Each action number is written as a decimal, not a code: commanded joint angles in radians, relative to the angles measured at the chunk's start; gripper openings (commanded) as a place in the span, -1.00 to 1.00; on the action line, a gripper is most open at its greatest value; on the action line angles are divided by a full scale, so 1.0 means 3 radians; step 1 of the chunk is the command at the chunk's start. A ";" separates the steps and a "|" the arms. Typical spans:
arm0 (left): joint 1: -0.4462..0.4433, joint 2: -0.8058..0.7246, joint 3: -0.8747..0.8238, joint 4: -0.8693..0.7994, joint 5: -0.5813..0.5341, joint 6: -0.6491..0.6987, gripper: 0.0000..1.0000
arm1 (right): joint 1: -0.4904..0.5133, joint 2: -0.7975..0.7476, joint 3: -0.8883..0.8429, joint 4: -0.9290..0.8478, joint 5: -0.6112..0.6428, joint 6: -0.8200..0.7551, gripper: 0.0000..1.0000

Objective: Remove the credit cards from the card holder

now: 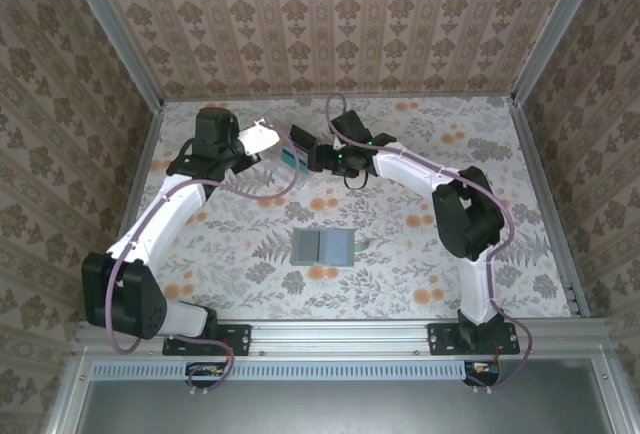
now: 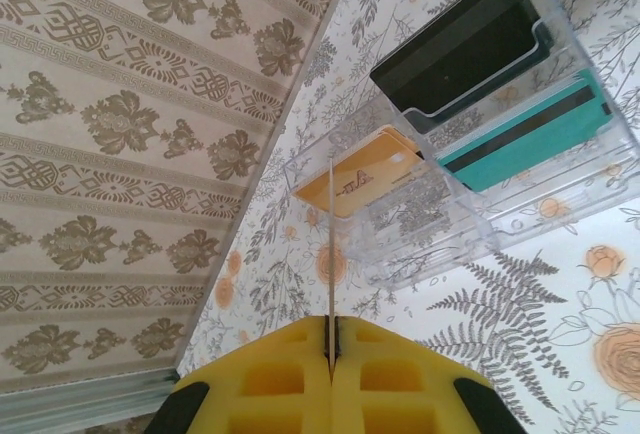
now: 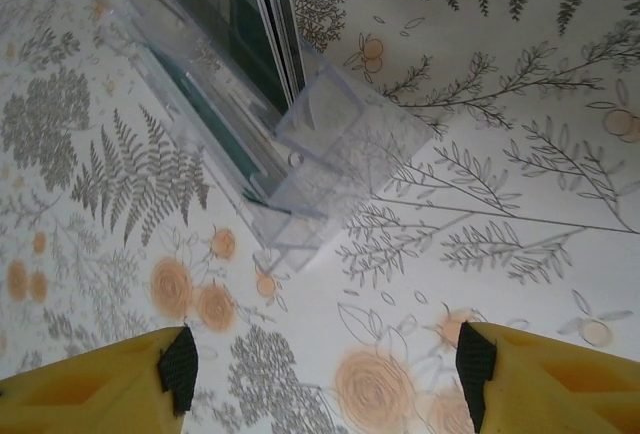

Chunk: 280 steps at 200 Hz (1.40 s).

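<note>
The card holder (image 1: 321, 247) lies opened flat near the middle of the floral worktop (image 1: 430, 254). Its two grey-green halves sit side by side, nearer the arm bases than anything else on the surface and well apart from both hands. From overhead I cannot tell whether any card sits in its pockets.

Both arms reach to the far side, where a clear plastic tray (image 1: 290, 160) stands. In the left wrist view, the left hand (image 2: 330, 342) is closed, its yellow fingers (image 2: 260, 379) pressed together on a thin card (image 2: 328, 254). The card is seen edge-on as a fine line running up from the fingers, so its colour cannot be read. Its far end lines up with the nearest compartment of the tray, but I cannot tell whether it touches the plastic.

The tray holds three cards:
- A yellow-orange credit card (image 2: 365, 172) lies in the compartment closest to the held card.
- A teal card (image 2: 520, 134) with a dark band sits in the next one.
- A black card (image 2: 455, 49) sits in the slot beyond.

In the right wrist view, the right hand (image 3: 325, 384) hangs just short of the other end of the tray. Its fingers (image 3: 110, 384) are spread wide, with only bare worktop between them, and it grips nothing. Ahead of it the tray's clear wall shows, with several cards standing on edge inside.
</note>
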 commanded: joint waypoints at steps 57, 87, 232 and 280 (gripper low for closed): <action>-0.0056 -0.0382 -0.0270 -0.0184 0.0017 -0.0272 -1.00 | 0.0032 0.0514 0.0573 -0.0115 0.0189 0.0508 0.18; -0.0055 -0.0430 -0.0299 -0.0201 0.0014 -0.0261 -1.00 | 0.0022 0.0627 0.0673 -0.0045 0.0176 0.0661 0.11; -0.0063 -0.0411 -0.0329 -0.0224 0.0029 -0.0307 -1.00 | -0.0111 0.0575 0.0490 0.0079 0.0026 0.0738 -0.14; -0.0077 -0.0411 -0.0332 -0.0229 0.0023 -0.0317 -1.00 | -0.0135 0.0514 0.0391 0.0080 -0.0036 0.0678 -0.32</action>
